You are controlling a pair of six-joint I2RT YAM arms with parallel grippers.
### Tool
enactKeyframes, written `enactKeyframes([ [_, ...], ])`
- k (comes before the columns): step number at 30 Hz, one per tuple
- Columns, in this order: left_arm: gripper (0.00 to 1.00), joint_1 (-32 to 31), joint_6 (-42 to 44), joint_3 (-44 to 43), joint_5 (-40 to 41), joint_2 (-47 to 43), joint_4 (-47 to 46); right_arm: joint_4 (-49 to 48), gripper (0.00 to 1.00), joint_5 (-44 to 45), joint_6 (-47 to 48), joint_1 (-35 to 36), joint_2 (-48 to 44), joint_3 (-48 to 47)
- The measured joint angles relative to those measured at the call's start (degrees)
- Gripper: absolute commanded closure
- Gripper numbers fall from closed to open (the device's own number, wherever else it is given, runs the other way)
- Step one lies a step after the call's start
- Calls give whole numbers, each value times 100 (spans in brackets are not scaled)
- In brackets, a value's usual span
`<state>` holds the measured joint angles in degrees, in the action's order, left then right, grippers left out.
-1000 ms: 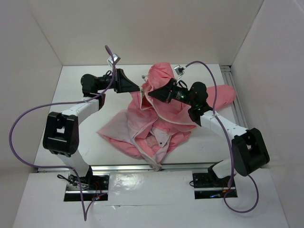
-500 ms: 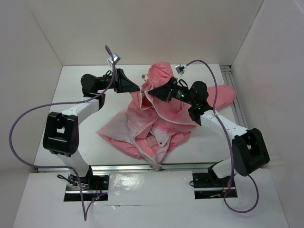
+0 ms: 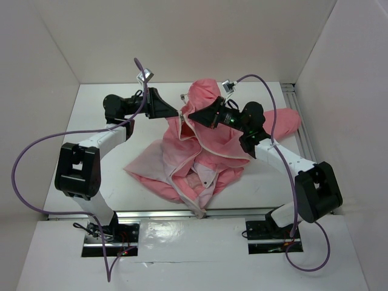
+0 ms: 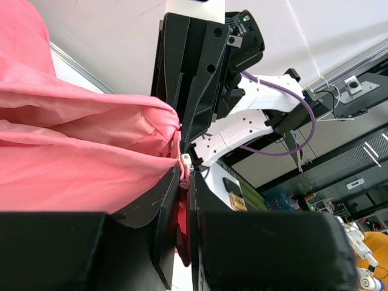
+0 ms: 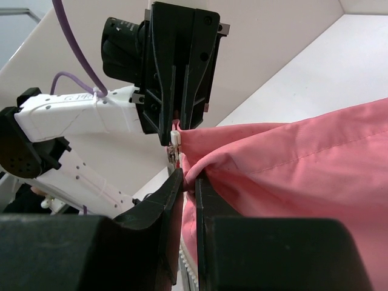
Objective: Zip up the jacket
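Two arms share one job, and the jacket [image 3: 209, 154] explains their pose. It sprawls across the middle of the table [image 3: 136, 197], salmon shell and paler lining spread open toward the near edge, while its far part is lifted off the surface into a peak between the arms. Raising it that way seems meant to pull the front edges taut and bring the two halves of the zipper [image 3: 172, 176] together, which a limp heap would not allow.

The left gripper [image 3: 180, 113] comes in from the left and the right gripper [image 3: 190, 117] from the right, meeting nose to nose at the raised fold. Each is clamped on the jacket. The left wrist view shows pink cloth pinched between its nearly closed fingers [image 4: 160, 212], and the right wrist view shows its own fingers [image 5: 212, 212] nipping a fold of the pink edge.

A small white zipper piece [image 5: 175, 138] sits at the very tip of the cloth, just beyond the right gripper. Whether it touches the left one's fingertips I cannot tell. Judging by the exposed lining, the zipper is not yet closed.
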<state>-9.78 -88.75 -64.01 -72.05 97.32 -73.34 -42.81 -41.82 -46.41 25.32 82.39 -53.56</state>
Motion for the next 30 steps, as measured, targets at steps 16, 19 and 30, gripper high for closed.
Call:
enactKeyframes([
  [16, 100, 0, -2, 0, 0, 11, -4, 50, 100, -4, 28, 0, 0, 0],
  [19, 100, 0, -2, 0, 2, 11, -2, 57, 100, -7, 52, 0, 0, 0],
  [30, 100, 0, -15, 0, 2, 11, -2, 66, 100, -9, 90, 0, 0, 0],
])
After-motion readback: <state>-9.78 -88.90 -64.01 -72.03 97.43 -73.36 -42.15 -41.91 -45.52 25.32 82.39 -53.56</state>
